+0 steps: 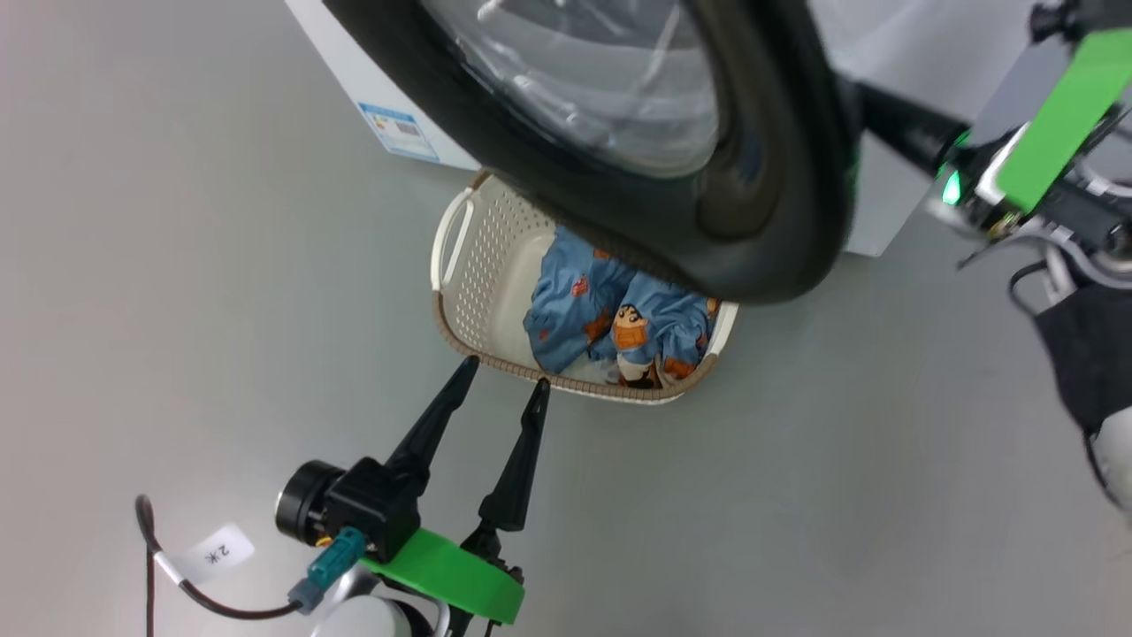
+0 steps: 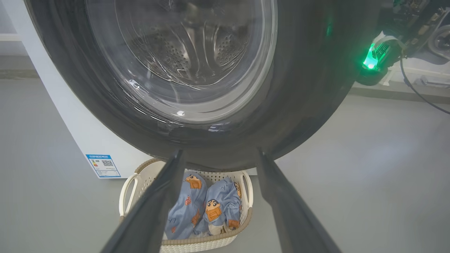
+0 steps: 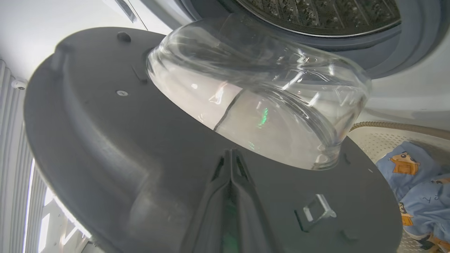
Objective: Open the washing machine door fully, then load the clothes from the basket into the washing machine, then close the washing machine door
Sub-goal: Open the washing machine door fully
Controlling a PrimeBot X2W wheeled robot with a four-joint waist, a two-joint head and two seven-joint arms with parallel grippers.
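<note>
The washing machine door (image 1: 778, 177), black-rimmed with a clear dome (image 2: 182, 59), stands swung out over the basket (image 1: 478, 257). The cream basket sits on the floor against the white washing machine (image 1: 354, 80) and holds the light blue clothes (image 1: 610, 318). My left gripper (image 1: 505, 373) is open and empty, its tips just short of the basket's near rim. My right gripper (image 3: 230, 154) is shut on nothing, its tips at the door's dark inner face (image 3: 105, 140) below the glass dome (image 3: 260, 105). Its dark fingers (image 1: 898, 119) reach behind the rim from the right.
Grey floor surrounds the basket on the left, front and right. A blue label (image 2: 103, 165) marks the machine's lower front. The steel drum (image 3: 316, 14) and grey gasket show behind the door. The door's lower rim overhangs the basket's far half.
</note>
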